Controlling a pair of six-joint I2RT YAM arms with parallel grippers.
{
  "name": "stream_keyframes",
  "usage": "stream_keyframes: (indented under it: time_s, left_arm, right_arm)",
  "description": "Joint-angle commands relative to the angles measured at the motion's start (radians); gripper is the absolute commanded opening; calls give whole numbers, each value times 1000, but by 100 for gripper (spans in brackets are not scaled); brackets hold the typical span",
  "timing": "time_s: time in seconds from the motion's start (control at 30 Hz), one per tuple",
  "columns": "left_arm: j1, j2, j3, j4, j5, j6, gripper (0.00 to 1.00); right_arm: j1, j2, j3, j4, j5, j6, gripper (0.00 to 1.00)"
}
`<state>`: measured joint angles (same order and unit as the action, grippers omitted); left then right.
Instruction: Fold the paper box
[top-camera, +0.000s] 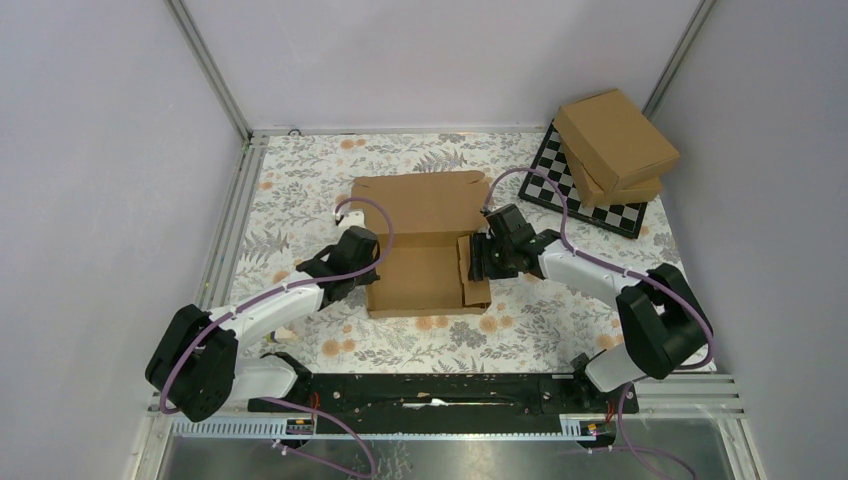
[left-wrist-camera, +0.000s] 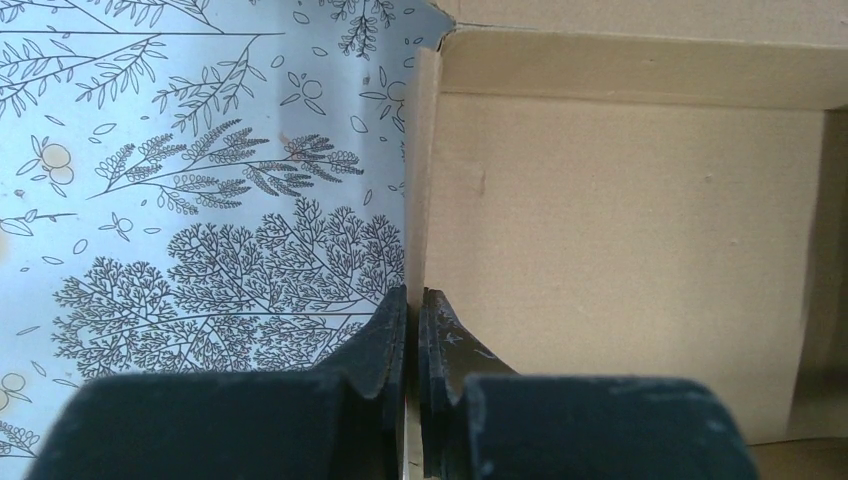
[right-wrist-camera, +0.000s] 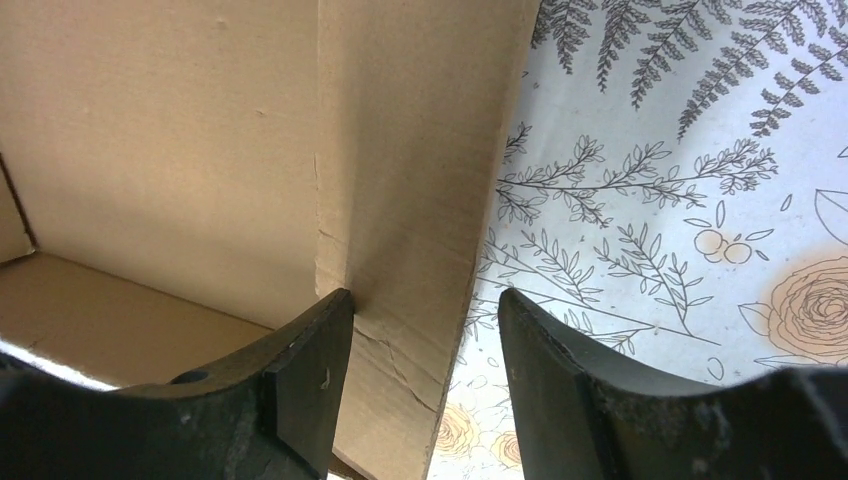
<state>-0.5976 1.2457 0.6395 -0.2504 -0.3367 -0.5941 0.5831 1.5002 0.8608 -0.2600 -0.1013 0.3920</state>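
The paper box (top-camera: 420, 240) is a brown cardboard blank, partly folded, in the middle of the floral cloth, with its lid panel lying flat toward the back. My left gripper (top-camera: 362, 268) is shut on the box's left side wall (left-wrist-camera: 415, 180), one finger on each face. My right gripper (top-camera: 481, 257) is open and straddles the raised right side flap (right-wrist-camera: 420, 200). The left finger (right-wrist-camera: 305, 385) is inside against the creased flap; the right finger (right-wrist-camera: 570, 390) is outside, apart from it.
Two ready-made cardboard boxes (top-camera: 615, 145) are stacked on a checkerboard (top-camera: 560, 185) at the back right. Metal rails run along the left edge (top-camera: 232, 215) and the near edge (top-camera: 460, 390) of the table.
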Motion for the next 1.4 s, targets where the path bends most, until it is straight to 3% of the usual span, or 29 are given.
stream_keyframes:
  time_s: [0.0, 0.13, 0.57, 0.67, 0.8, 0.93, 1.0, 1.07, 1.13, 1.37]
  left_arm:
    - [-2, -11, 46, 47, -25, -31, 0]
    - [-7, -11, 42, 48, -28, -37, 0]
    - [-37, -25, 18, 67, -63, -94, 0]
    - [-37, -37, 10, 63, -79, -100, 0]
    - [-37, -47, 0, 66, -84, -112, 0]
    - [-39, -44, -7, 72, -84, -119, 0]
    - [-39, -40, -6, 72, -82, -118, 0]
    - [-40, -39, -7, 75, -72, -116, 0]
    - [-41, -38, -7, 79, -63, -117, 0]
    - [-45, -52, -8, 76, -66, -112, 0]
  right_arm:
    - [15, 23, 38, -62, 136, -33, 59]
    - [24, 31, 55, -85, 220, -44, 53]
    - [73, 167, 140, -117, 398, -73, 50]
    - [76, 171, 143, -128, 468, -75, 41]
    - [77, 165, 141, -128, 529, -77, 19]
    - [79, 173, 139, -127, 543, -67, 12]
    - [80, 170, 140, -127, 546, -65, 14]
    - [80, 164, 141, -125, 553, -58, 35]
    - [80, 155, 141, -115, 546, -56, 42]
    - [79, 158, 171, -69, 488, -33, 45]
